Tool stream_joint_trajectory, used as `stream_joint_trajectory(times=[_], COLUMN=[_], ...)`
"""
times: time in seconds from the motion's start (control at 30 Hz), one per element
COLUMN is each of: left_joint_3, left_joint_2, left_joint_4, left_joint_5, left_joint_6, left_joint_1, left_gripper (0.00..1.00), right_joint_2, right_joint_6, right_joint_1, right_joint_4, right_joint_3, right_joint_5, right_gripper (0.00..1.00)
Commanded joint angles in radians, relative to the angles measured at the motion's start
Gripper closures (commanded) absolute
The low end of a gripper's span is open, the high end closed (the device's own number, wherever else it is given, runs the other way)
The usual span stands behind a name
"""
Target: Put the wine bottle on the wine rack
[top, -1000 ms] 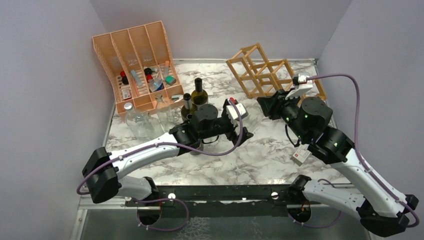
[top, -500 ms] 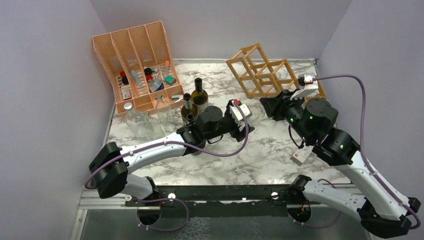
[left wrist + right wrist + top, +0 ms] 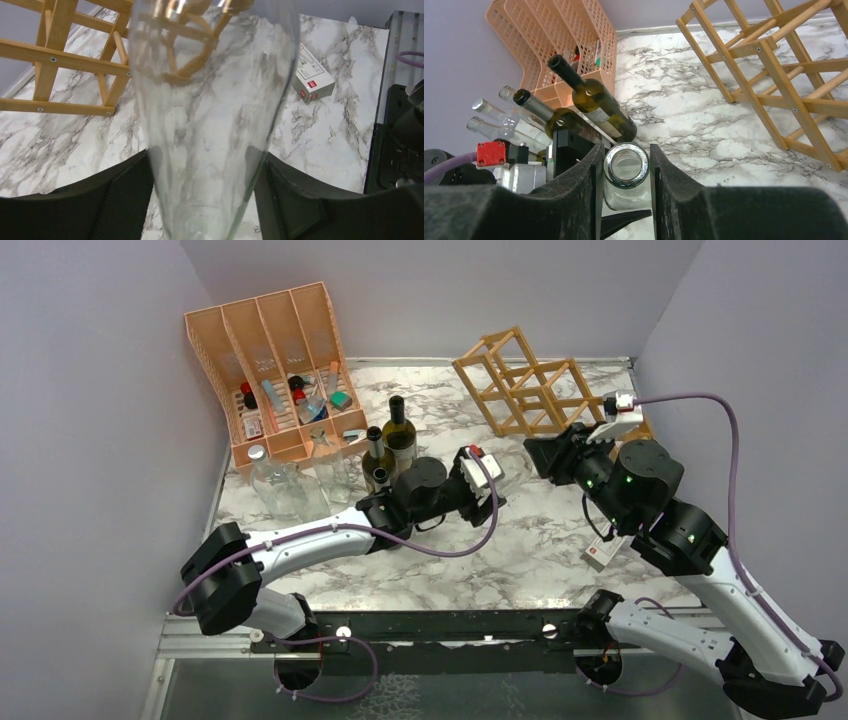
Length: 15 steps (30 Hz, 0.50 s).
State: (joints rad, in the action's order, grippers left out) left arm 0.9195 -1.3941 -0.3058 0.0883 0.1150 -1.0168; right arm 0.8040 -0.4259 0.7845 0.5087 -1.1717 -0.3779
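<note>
A clear glass wine bottle [image 3: 215, 100] hangs above the marble table between my two grippers; in the top view it is almost invisible. My left gripper [image 3: 205, 167] is closing on its wide body, with a black finger [image 3: 125, 195] at each side. My right gripper [image 3: 626, 155] is shut on the neck just below the open mouth [image 3: 626, 165]. In the top view the left gripper [image 3: 492, 498] and the right gripper [image 3: 540, 455] face each other mid-table. The light wooden wine rack [image 3: 520, 385] stands at the back right, also seen in the left wrist view [image 3: 50, 55] and the right wrist view [image 3: 774, 75].
An orange-pink slotted organiser [image 3: 270, 360] with small items stands at the back left. Two dark green wine bottles [image 3: 400, 430] stand upright in front of it, with clear bottles [image 3: 285, 485] to their left. A small white box [image 3: 603, 552] lies near the right arm.
My left gripper's fingers are closing on the clear bottle's body. Both arms have drifted slightly to the right; the right gripper stays shut on the neck.
</note>
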Motion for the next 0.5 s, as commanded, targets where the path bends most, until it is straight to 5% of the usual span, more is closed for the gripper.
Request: stream_joint_trajectory(times=[0.0, 0.1, 0.17, 0.23, 0.33, 0.47], left_joint_3=[0.005, 0.030, 0.055, 0.073, 0.087, 0.093], left_joint_2=[-0.025, -0.044, -0.053, -0.053, -0.039, -0.019], left_joint_4=[-0.026, -0.028, -0.029, -0.031, -0.040, -0.044], left_joint_5=[-0.003, 0.002, 0.010, -0.003, -0.003, 0.032], left_joint_6=[0.027, 0.043, 0.079, 0.126, 0.257, 0.507], left_joint_1=[-0.003, -0.003, -0.003, -0.003, -0.003, -0.002], left_gripper=[0.41, 0.71, 0.99, 1.00, 1.00, 1.00], right_joint_2=[-0.032, -0.037, -0.039, -0.038, -0.050, -0.096], right_joint_6=[-0.040, -0.050, -0.056, -0.063, -0.091, -0.104], right_joint_1=[0.007, 0.007, 0.006, 0.007, 0.006, 0.006], right_joint_4=[-0.048, -0.029, -0.006, 0.040, 0.140, 0.254], right_joint_3=[-0.052, -0.058, -0.064, -0.074, -0.094, -0.122], right_joint_5=[0.000, 0.012, 0.025, 0.034, 0.028, 0.031], right_gripper=[0.99, 0.99, 0.98, 0.81, 0.38, 0.29])
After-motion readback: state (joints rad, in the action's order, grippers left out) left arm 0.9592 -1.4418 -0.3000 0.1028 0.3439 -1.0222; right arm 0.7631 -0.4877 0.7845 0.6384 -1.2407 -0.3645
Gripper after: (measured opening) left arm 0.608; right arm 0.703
